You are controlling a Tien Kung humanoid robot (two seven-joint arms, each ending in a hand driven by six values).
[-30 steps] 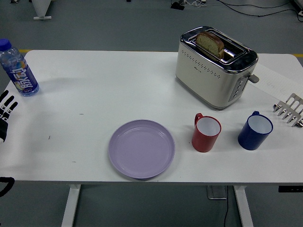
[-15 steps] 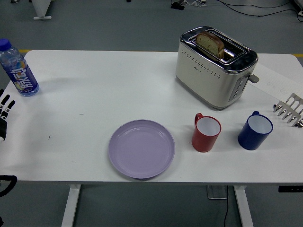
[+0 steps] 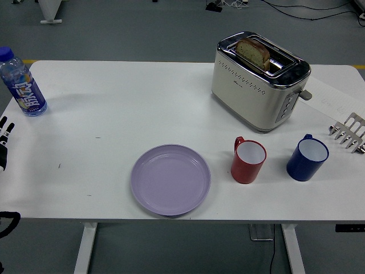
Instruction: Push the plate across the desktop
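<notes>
A lilac plate [image 3: 170,179] lies flat near the table's front edge, a little left of centre. My left hand [image 3: 4,139] shows only at the far left edge, well away from the plate, with straight fingers [image 3: 7,130] holding nothing. Nothing touches the plate. The right arm is out of view.
A red mug [image 3: 248,160] stands just right of the plate, a blue mug [image 3: 307,157] beyond it. A cream toaster [image 3: 259,80] with a bread slice sits at the back right. A water bottle [image 3: 21,84] stands at the far left. A metal rack [image 3: 349,133] pokes in at the right edge.
My left hand has drawn back to the left, toward the picture's edge. The plate and everything else have stayed put.
</notes>
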